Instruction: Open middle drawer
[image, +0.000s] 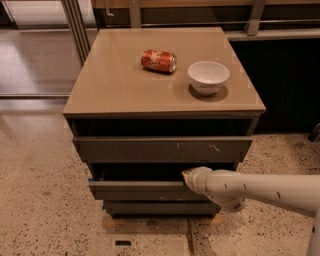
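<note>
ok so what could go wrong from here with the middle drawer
1. The gripper sits at the top edge of the middle drawer, whose flat front has no handle; it could slip off mid-pull.
2. That contact is right of the front's centre, so the drawer might skew and bind.
3. A jolt to the cabinet could set the red can, lying on its side on top, rolling toward the front or back edge.

Smooth off-white tubular arm (260, 189), ribbed wrist collar (198, 180), seemingly pale claw (186, 175) at the middle drawer (140, 190)
</note>
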